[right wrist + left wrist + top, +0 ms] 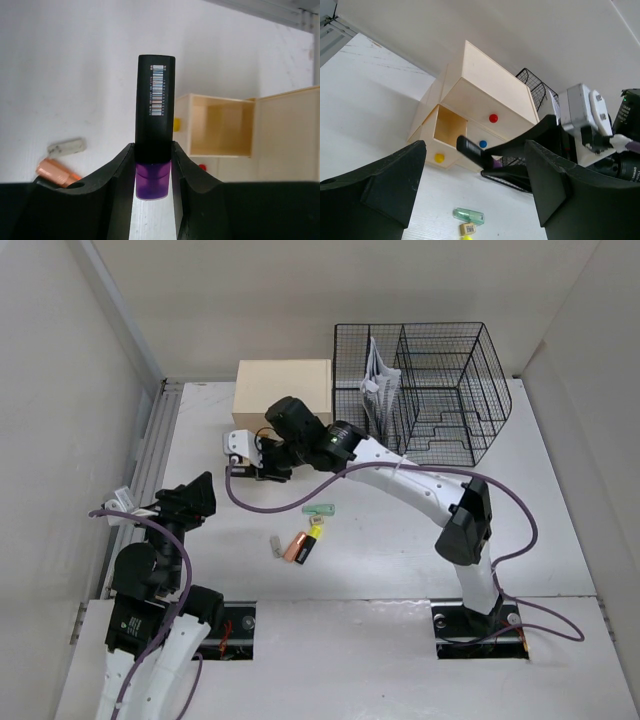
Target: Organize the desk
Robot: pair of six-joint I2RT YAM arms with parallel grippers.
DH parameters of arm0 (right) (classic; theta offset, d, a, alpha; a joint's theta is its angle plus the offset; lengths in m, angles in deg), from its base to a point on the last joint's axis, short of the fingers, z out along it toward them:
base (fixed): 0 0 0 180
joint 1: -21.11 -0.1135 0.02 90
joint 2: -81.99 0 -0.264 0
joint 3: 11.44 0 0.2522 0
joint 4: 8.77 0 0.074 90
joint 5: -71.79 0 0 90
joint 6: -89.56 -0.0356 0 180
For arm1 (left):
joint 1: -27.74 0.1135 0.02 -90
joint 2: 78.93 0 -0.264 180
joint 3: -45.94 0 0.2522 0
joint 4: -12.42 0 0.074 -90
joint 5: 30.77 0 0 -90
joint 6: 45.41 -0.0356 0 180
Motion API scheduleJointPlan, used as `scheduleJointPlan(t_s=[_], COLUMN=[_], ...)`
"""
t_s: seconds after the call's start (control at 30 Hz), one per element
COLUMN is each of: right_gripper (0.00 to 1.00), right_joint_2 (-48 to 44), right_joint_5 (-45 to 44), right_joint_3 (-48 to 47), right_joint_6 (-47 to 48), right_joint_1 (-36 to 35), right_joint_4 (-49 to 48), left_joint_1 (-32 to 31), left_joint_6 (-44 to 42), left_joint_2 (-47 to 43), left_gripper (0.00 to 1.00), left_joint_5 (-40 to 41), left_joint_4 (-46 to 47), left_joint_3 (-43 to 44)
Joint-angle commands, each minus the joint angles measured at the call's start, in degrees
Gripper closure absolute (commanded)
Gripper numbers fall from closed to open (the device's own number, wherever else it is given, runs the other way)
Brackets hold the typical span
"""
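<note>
The white desk (400, 560) carries a beige drawer box (283, 388) at the back. My right gripper (260, 465) reaches left in front of the box. It is shut on a black highlighter with a purple cap (155, 100). The highlighter points toward the open drawer (220, 125) and hangs just before it in the left wrist view (475, 151). My left gripper (473, 172) is open and empty, raised at the desk's left side (195, 500), facing the box (490, 90).
A green capped item (318, 510), a yellow-black highlighter (313, 538), an orange highlighter (295, 550) and a small grey piece (275, 544) lie mid-desk. A black wire-mesh organizer (430, 390) holding papers stands at the back right. A ridged rail (150, 460) runs along the left edge.
</note>
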Motion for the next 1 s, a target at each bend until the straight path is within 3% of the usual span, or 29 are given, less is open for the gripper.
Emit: scheduleJointPlan(t_s=[0.0, 0.17, 0.27, 0.5, 0.73, 0.97], right_gripper=[1.0, 1.0, 1.0, 1.0, 1.0, 1.0], right_joint_2=[-0.3, 3.3, 6.7, 10.4, 12.3, 14.1], right_joint_5=[-4.6, -12.3, -12.3, -7.0, 4.8, 9.0], right_joint_3=[-1.8, -6.1, -10.6, -13.0, -13.2, -13.7], right_joint_6=[-3.4, -3.5, -0.8, 5.0, 6.0, 7.2], right_joint_1=[-0.4, -0.4, 0.1, 2.5, 6.6, 7.8], right_joint_4=[-6.1, -11.7, -11.8, -12.5, -14.4, -13.9], left_joint_1=[-0.3, -0.3, -0.3, -0.3, -0.3, -0.3], left_joint_6=[-0.5, -0.5, -0.5, -0.5, 0.0, 0.5], left_joint_2=[-0.1, -0.1, -0.1, 0.5, 0.5, -0.6], left_gripper=[0.23, 0.23, 0.23, 0.23, 0.23, 0.23], left_joint_5=[-0.2, -0.2, -0.2, 0.5, 1.0, 1.5], left_joint_4=[2.1, 2.1, 2.1, 1.5, 0.5, -0.2], left_joint_3=[-0.2, -0.2, -0.2, -0.2, -0.2, -0.2])
